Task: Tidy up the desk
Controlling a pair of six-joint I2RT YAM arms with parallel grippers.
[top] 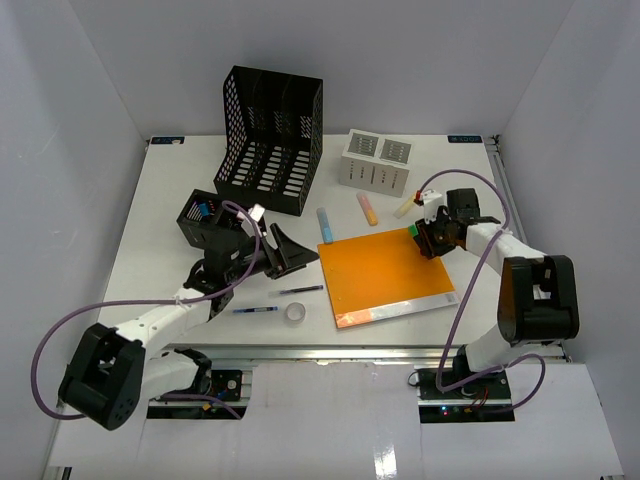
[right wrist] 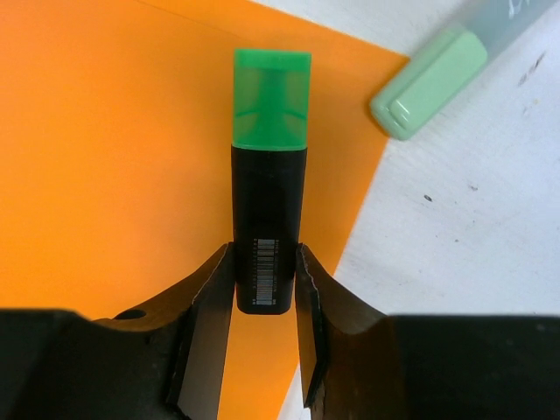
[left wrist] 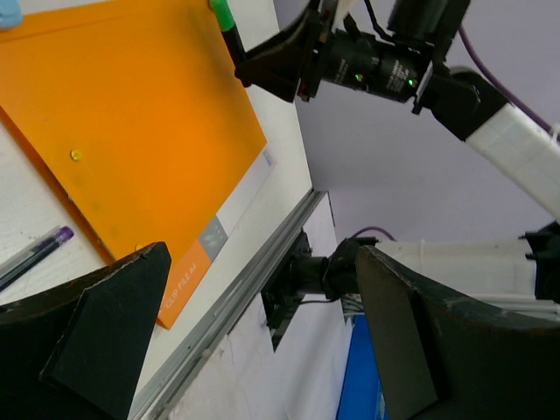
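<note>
The desk (top: 160, 200) is a wide white tabletop. My right gripper (top: 425, 238) is shut on a black highlighter with a green cap (right wrist: 269, 201), over the far right corner of an orange clip file (top: 385, 275). In the right wrist view both fingers (right wrist: 210, 297) press the sides of the highlighter's black body, with the gripper (right wrist: 265, 262) just above the orange file (right wrist: 105, 157). My left gripper (top: 290, 252) hangs open and empty left of the file. In the left wrist view its gripper (left wrist: 258, 289) frames the desk's front rail (left wrist: 254, 280).
A black mesh file rack (top: 270, 140) and a white pen holder (top: 375, 162) stand at the back. Blue (top: 325, 225), orange (top: 367, 208) and pale (top: 404, 207) highlighters lie behind the file. Two pens (top: 300, 290), a tape roll (top: 295, 313) and a small black box (top: 200, 215) lie left.
</note>
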